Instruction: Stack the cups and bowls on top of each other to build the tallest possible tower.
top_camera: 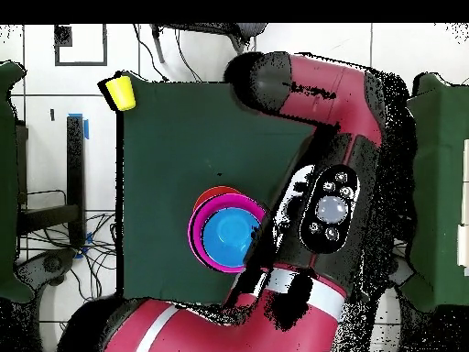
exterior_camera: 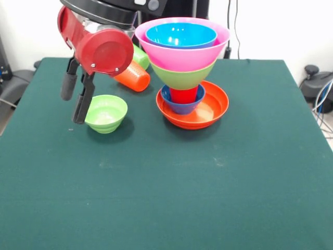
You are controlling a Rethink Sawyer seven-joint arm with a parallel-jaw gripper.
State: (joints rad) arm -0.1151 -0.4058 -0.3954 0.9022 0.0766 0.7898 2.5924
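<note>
The tower stands right of centre: a wide orange bowl (exterior_camera: 213, 112) holds a small dark blue bowl (exterior_camera: 179, 107) and a red cup (exterior_camera: 183, 95). Above these flare a large green bowl (exterior_camera: 183, 77), a pink bowl (exterior_camera: 182, 54) and a blue bowl (exterior_camera: 181, 35). From overhead only the blue bowl (top_camera: 226, 236), the pink rim (top_camera: 195, 231) and the orange rim (top_camera: 216, 192) show. A small green bowl (exterior_camera: 106, 113) sits upright to the left. My gripper (exterior_camera: 73, 108) hangs open and empty high above the table, nearer the front camera than the bowl. An orange cup (exterior_camera: 132, 77) and a light green cup (exterior_camera: 141, 56) lie on their sides behind.
A yellow cup (top_camera: 119, 92) sits at a far corner of the green table (exterior_camera: 166, 187) in the overhead view. My arm (top_camera: 330, 202) covers much of the table there and hides the small green bowl. Cables and chair bases surround the table.
</note>
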